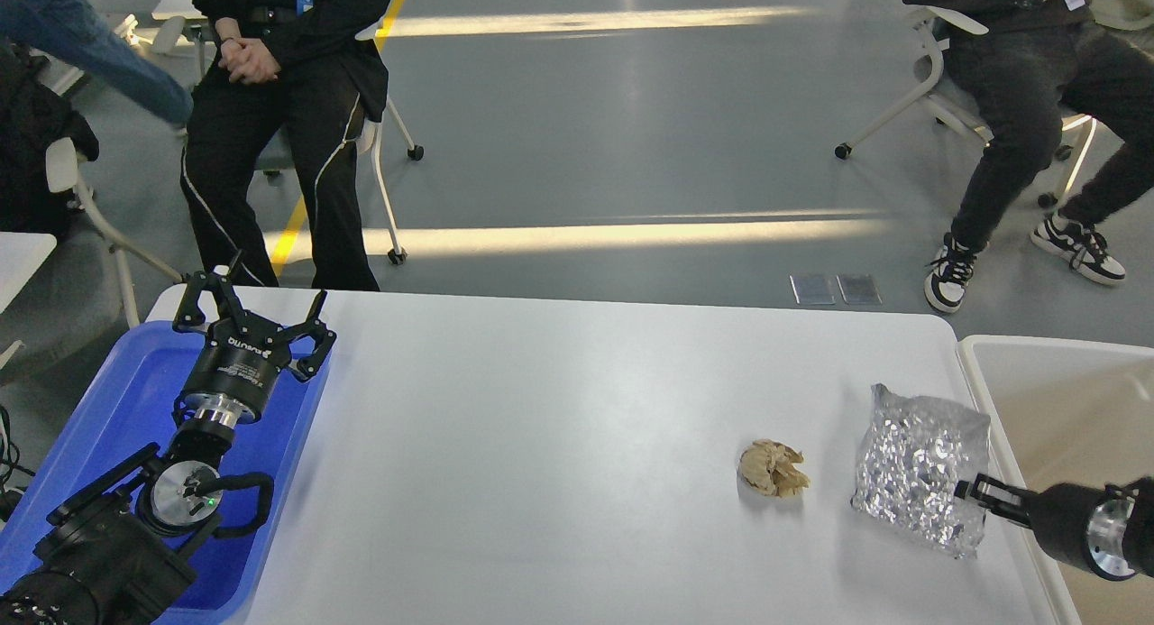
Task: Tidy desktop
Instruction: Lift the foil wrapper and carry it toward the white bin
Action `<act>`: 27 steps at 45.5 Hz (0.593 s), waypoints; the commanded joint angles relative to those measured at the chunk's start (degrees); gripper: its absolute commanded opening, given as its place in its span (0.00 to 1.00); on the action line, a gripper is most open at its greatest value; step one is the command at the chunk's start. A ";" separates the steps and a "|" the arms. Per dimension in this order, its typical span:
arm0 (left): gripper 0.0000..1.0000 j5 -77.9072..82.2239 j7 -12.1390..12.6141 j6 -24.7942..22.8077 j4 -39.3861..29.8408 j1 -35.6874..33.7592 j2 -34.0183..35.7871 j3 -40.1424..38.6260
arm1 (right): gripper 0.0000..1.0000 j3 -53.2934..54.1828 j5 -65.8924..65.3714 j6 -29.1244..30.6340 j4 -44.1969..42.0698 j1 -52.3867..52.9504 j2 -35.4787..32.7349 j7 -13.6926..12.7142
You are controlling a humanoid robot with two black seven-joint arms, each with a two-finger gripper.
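Across the frame's middle and lower half, the desktop (559, 445) is not yet cleared: a crumpled tan wad (773, 468) and a silver foil bag (920, 467) are left lower right. The right claw (972, 491) is seen at the bag's edge, gripping it. The left claw (255, 323), spread open and empty, is held over the blue tray (108, 399). The bin (1064, 399) is beside the surface, at right.
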 commanded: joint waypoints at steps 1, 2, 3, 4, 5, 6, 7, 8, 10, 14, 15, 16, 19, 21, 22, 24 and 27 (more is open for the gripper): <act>1.00 0.01 0.01 0.00 -0.01 0.00 0.00 0.00 | 0.00 -0.28 -0.42 0.84 10.97 6.02 -10.50 0.13; 1.00 0.01 0.01 0.00 -0.01 0.00 0.00 0.00 | 0.00 -0.28 -0.42 1.19 12.02 6.81 -11.47 0.13; 1.00 0.01 0.01 0.00 -0.01 0.00 0.00 0.00 | 0.00 -0.28 -0.42 1.45 12.99 7.43 -12.44 0.13; 1.00 0.01 0.01 0.00 -0.01 0.00 0.00 0.00 | 0.00 -0.28 -0.42 1.89 13.87 8.05 -13.32 0.13; 1.00 0.01 0.01 0.00 -0.01 0.00 0.00 0.00 | 0.00 -0.28 -0.42 2.16 14.66 8.57 -14.20 0.13; 1.00 0.01 0.01 0.00 -0.01 0.00 0.00 0.00 | 0.00 -0.28 -0.42 2.51 15.28 9.19 -14.99 0.13; 1.00 0.01 0.01 0.00 -0.01 0.00 0.00 0.00 | 0.00 -0.19 -0.42 3.03 15.98 9.80 -15.78 0.13; 1.00 0.01 0.01 0.00 -0.01 0.00 0.00 0.00 | 0.00 -0.19 -0.42 3.65 16.51 10.51 -16.57 0.13; 1.00 0.01 0.01 0.00 -0.01 0.00 0.00 0.00 | 0.00 -0.11 -0.42 4.96 17.21 12.00 -17.98 0.13; 1.00 0.01 0.01 0.00 -0.01 0.00 0.00 0.00 | 0.00 -0.02 -0.42 7.86 18.71 15.16 -20.44 0.13; 1.00 0.01 0.01 0.00 -0.01 0.00 0.00 0.00 | 0.00 -0.02 -0.42 8.65 19.06 15.95 -21.14 0.22; 1.00 0.01 0.01 0.00 -0.01 0.00 0.00 0.00 | 0.00 0.07 -0.42 9.45 19.50 16.75 -21.76 0.22; 1.00 0.01 0.01 0.00 -0.01 0.00 0.00 0.00 | 0.00 0.42 -0.42 12.26 20.47 19.47 -23.60 0.22; 1.00 0.01 0.01 0.00 -0.01 0.00 0.00 0.00 | 0.00 0.68 -0.42 14.19 20.82 21.58 -24.40 0.22; 1.00 0.01 0.01 0.00 -0.01 0.00 0.00 0.00 | 0.00 0.77 -0.42 15.24 21.00 22.54 -24.83 0.31; 1.00 0.01 0.01 0.00 -0.01 0.00 0.00 0.00 | 0.00 0.77 -0.42 17.53 21.26 24.65 -25.71 0.31; 1.00 0.01 0.01 0.00 -0.01 0.00 0.00 0.00 | 0.00 0.77 -0.42 21.66 21.26 28.26 -26.42 0.66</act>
